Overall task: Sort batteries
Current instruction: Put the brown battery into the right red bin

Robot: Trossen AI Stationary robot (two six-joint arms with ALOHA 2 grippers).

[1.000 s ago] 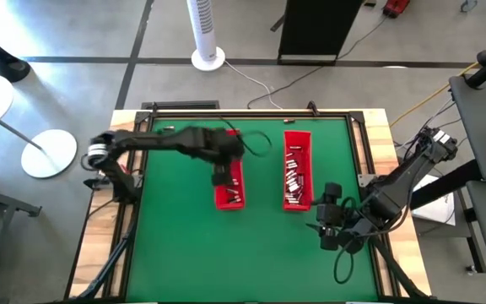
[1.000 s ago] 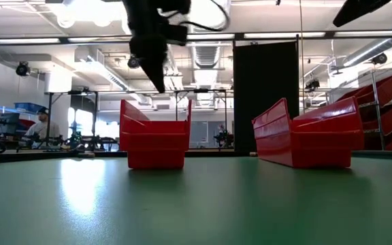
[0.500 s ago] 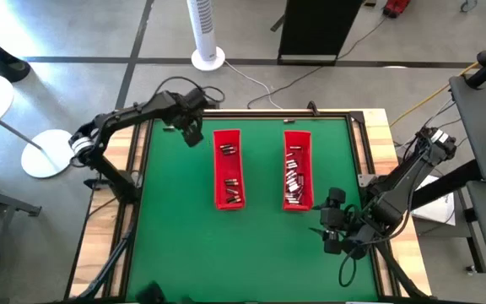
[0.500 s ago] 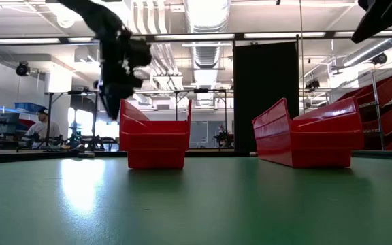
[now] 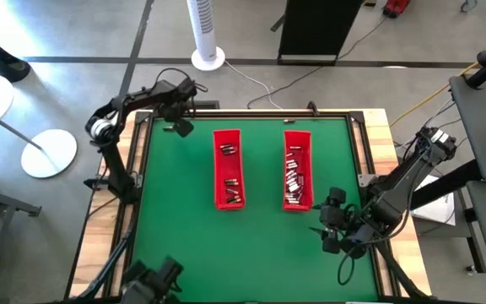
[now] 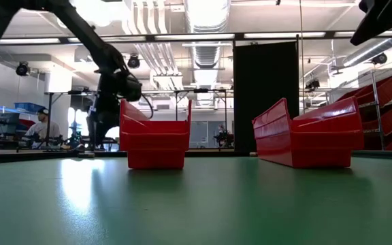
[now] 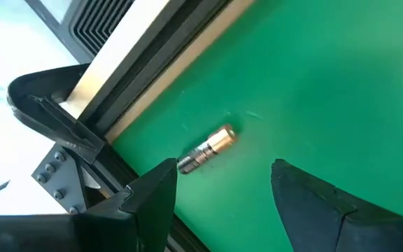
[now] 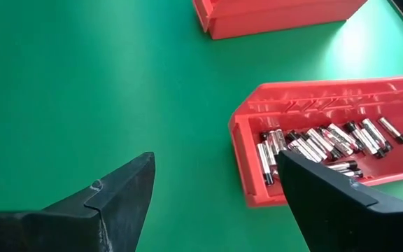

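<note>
Seen from above, the left hand (image 5: 178,127) has swung away from the left long red plastic tray (image 5: 229,168) to the upper-left corner of the green tabletop (image 5: 175,228), hanging with fingers spread over one small brass-and-silver loose battery (image 7: 206,148). That battery lies on the felt just beside the tabletop's black metal edge rail (image 7: 152,63). This reads as a reach for a stray, not yet gripped.

Other small black-and-copper batteries (image 5: 230,181) lie in the left tray; silvery ones lie in the right red tray (image 5: 297,169). The right hand (image 5: 334,226) waits open at the lower right.

The rail crowds the outer finger; toward the trays the felt lies open.
</note>
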